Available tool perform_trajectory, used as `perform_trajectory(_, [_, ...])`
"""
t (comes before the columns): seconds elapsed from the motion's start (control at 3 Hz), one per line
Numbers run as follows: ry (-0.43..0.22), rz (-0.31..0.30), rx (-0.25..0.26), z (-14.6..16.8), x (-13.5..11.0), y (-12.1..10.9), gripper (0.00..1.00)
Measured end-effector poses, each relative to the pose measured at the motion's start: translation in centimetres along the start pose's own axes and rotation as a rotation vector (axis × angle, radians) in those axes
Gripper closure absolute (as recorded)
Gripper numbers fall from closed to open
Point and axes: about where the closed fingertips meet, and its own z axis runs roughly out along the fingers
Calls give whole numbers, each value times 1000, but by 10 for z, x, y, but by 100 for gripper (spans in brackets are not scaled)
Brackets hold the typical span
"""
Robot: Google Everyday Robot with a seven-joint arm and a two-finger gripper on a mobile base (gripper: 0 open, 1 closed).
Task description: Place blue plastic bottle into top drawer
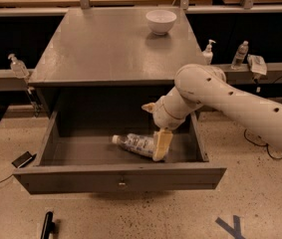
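The blue plastic bottle [136, 144], whitish with a white cap and a pale speckled label, lies on its side on the floor of the pulled-out top drawer [120, 177], cap pointing left. My gripper [155, 126] is inside the drawer at the bottle's right end. Its jaws stand apart: one tan finger [162, 144] hangs down in front of the bottle's base, and the other [148, 106] sticks out up and to the left, clear of the bottle. The bottle's base is hidden behind the lower finger.
A white bowl [161, 21] sits at the back right of the cabinet top [105, 49]. Pump dispensers [209, 51] [17, 66] and a small water bottle [240, 55] stand on side ledges. A phone [23, 159] and a dark object [47, 225] lie on the floor to the left.
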Motion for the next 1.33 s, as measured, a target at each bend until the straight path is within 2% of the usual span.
perform_trajectory(0.33, [-74,21,23,-24,2,0,0])
perform_trajectory(0.67, [-186,75,85,-60,7,5,0])
perform_trajectory(1.0, [-250,147,128,-90,23,21,0])
perform_trajectory(1.33, [-259,166,137,-96,29,25,0])
